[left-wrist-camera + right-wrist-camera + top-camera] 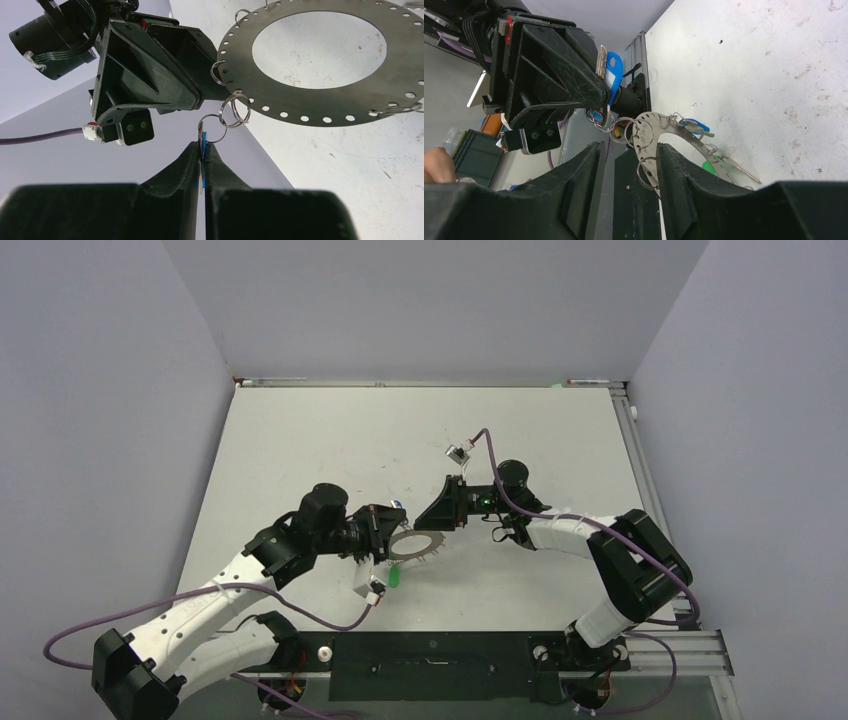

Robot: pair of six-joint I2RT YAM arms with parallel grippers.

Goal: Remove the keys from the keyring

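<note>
My left gripper (202, 149): clenched on blue key (613, 75), chained by wire loops (235, 110) to keyring (320, 102). My right gripper (628, 150): jaws parted astride keyring rim. Green key (396, 578) at keyring's edge.

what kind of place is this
Most likely a robotics lab test cell: a bare white table boxed in by plain grey panels, a cabled left arm and right arm bolted to a rail at its near edge, and what looks like a storage bin beyond.
</note>
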